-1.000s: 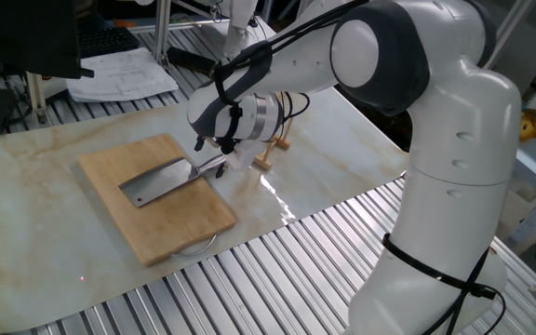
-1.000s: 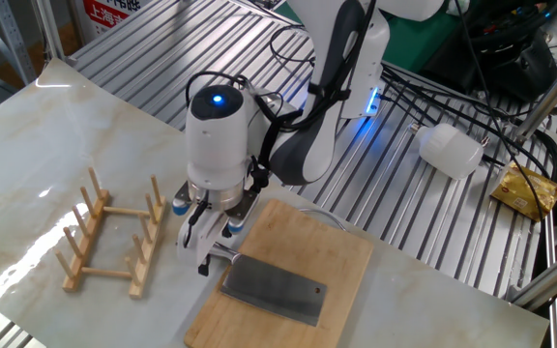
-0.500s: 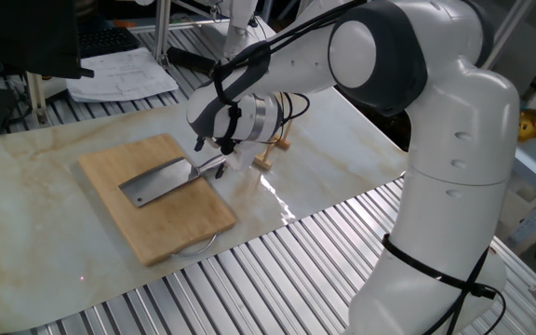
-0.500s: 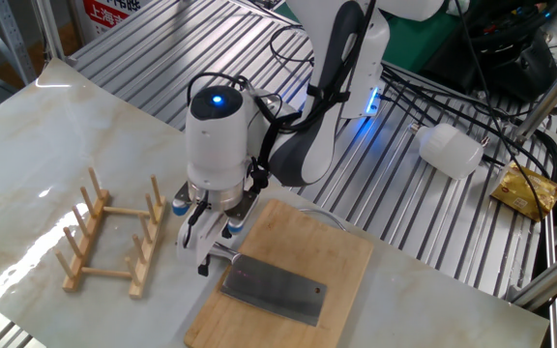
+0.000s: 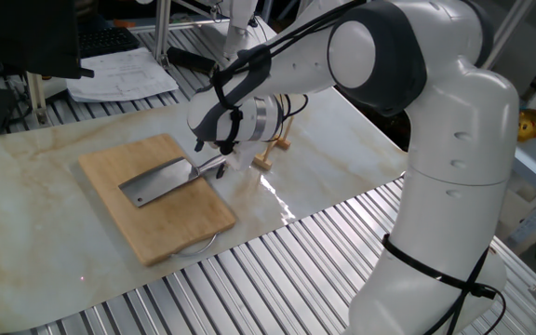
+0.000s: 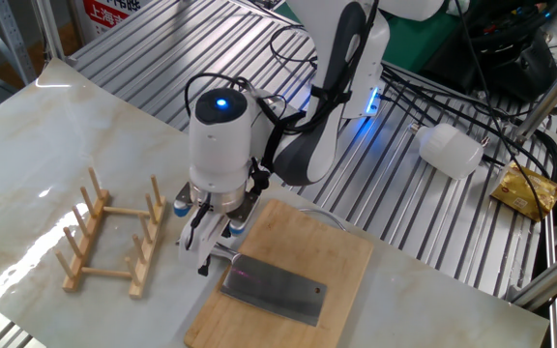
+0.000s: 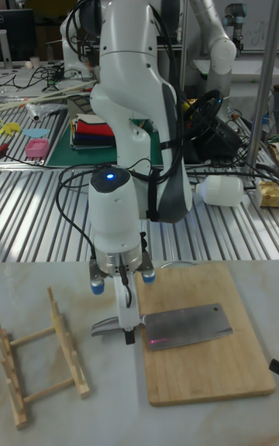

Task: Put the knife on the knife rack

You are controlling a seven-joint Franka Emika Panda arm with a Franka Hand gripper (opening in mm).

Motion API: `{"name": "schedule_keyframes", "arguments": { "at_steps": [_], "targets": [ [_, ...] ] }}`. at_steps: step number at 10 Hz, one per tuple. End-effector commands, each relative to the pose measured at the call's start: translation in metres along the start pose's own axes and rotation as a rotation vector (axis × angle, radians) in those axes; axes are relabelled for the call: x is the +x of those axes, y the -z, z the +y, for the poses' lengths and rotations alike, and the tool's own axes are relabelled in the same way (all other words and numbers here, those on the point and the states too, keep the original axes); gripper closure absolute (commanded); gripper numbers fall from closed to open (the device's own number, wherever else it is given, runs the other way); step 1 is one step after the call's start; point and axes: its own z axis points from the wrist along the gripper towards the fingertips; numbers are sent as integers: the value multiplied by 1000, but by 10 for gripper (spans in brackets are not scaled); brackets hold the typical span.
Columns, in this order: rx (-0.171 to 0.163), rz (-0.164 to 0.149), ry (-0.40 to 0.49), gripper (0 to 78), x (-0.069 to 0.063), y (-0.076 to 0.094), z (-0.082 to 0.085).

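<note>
**Cleaver handle not yet gripped, lift to the rack not yet made**

In one fixed view, the cleaver [image 5: 156,180] is seen lying flat on the bamboo cutting board [image 5: 170,223], its handle projecting past the board's edge. The gripper [image 5: 214,168] is set at that handle, mostly hiding the knife rack [image 5: 274,149] behind it.

In the other fixed view, the fingers [image 6: 204,253] are open around the handle, with the blade resting across the board's middle. The rack stands just beside, on bare marble tabletop [image 6: 46,145].

In the tall fixed view, open tabletop separates handle and rack. The grasp step is judged not yet complete; after it, a lift, a turn onto edge and a lowering between pegs are called for.
</note>
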Motion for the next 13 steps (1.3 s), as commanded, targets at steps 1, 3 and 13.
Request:
{"name": "schedule_keyframes", "arguments": {
  "at_steps": [1,3,13],
  "targets": [
    [35,9,35,1,-1,1,1],
    [62,32,22,1,-1,1,1],
    [47,48,6,1,7,-17,2]
  ]
}}
